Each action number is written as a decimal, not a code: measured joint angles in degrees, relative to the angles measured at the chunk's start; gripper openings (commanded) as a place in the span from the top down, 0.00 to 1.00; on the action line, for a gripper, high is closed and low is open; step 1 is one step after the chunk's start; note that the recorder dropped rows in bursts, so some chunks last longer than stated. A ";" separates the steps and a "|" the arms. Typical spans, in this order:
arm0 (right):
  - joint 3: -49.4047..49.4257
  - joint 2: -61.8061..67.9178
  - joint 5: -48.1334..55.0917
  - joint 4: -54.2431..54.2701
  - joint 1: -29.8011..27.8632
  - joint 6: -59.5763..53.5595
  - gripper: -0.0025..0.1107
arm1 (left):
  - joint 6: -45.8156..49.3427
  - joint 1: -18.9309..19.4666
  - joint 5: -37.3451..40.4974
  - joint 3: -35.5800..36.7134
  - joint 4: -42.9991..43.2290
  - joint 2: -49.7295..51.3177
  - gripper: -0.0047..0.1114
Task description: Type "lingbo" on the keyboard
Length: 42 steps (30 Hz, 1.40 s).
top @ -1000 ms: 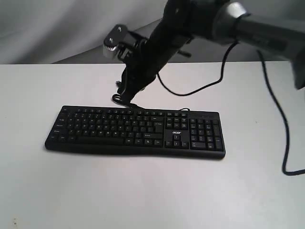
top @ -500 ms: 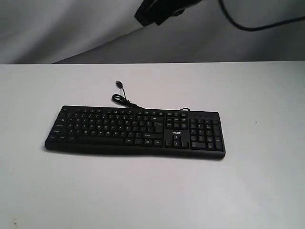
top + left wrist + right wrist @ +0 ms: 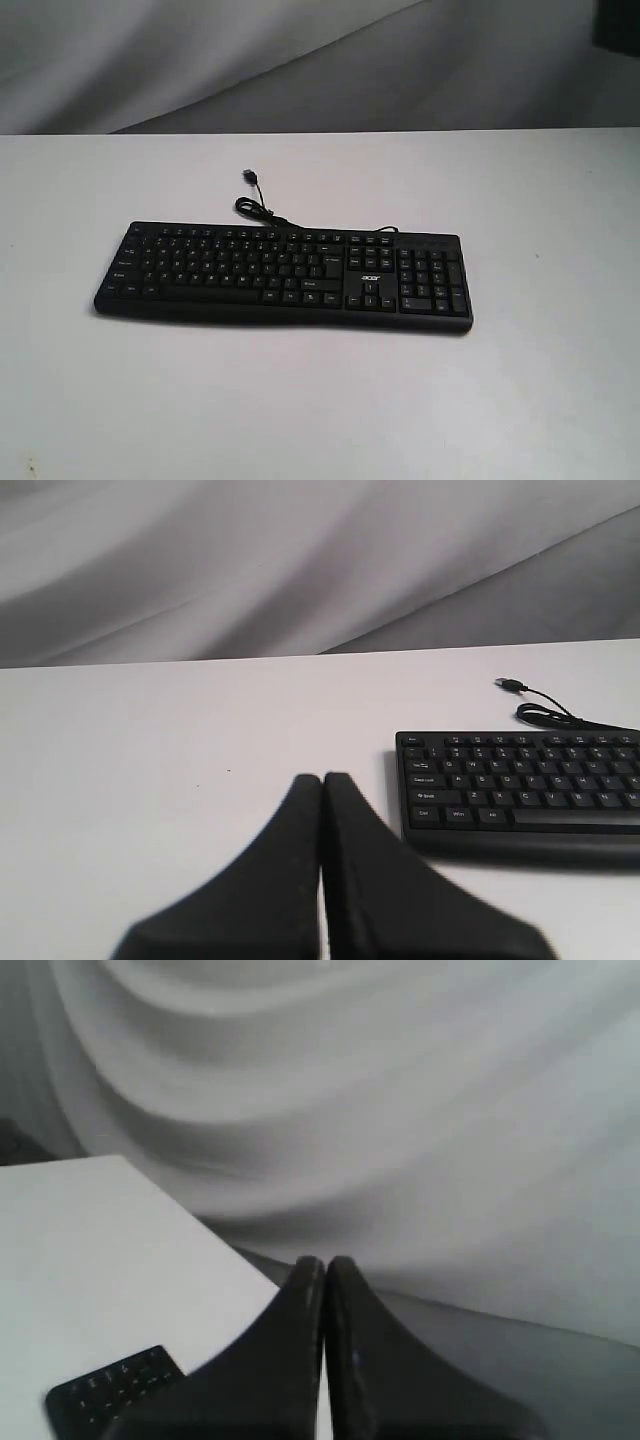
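Observation:
The long black keyboard (image 3: 285,275) lies flat on the white table, its number pad to the right and its thin black cable (image 3: 258,205) curled behind it. No gripper touches it. In the left wrist view my left gripper (image 3: 323,779) is shut with nothing in it, low over the table beside the keyboard's (image 3: 520,790) left end. In the right wrist view my right gripper (image 3: 324,1262) is also shut and empty, lifted high and facing the backdrop, with only a corner of the keyboard (image 3: 110,1385) showing. A dark piece of the right arm (image 3: 620,25) shows at the exterior view's top right corner.
The white table (image 3: 300,400) stretches around the keyboard on all sides. A grey cloth backdrop (image 3: 200,60) hangs behind the table's far edge.
The right arm, which reached over the keyboard's back edge a second ago, has lifted up and away to the right, nearly leaving the exterior view. The keyboard has not moved.

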 measured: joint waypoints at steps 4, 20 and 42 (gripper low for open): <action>6.23 -8.08 -1.15 0.00 0.00 0.11 0.98 | 0.00 0.00 0.00 0.00 0.00 0.00 0.96; 8.86 -25.93 1.76 -10.45 0.05 23.66 0.98 | 0.00 0.00 0.00 0.00 0.00 0.00 0.96; 44.73 -49.53 11.44 -27.80 -33.72 39.41 0.98 | 0.00 0.00 0.00 0.00 0.00 0.00 0.96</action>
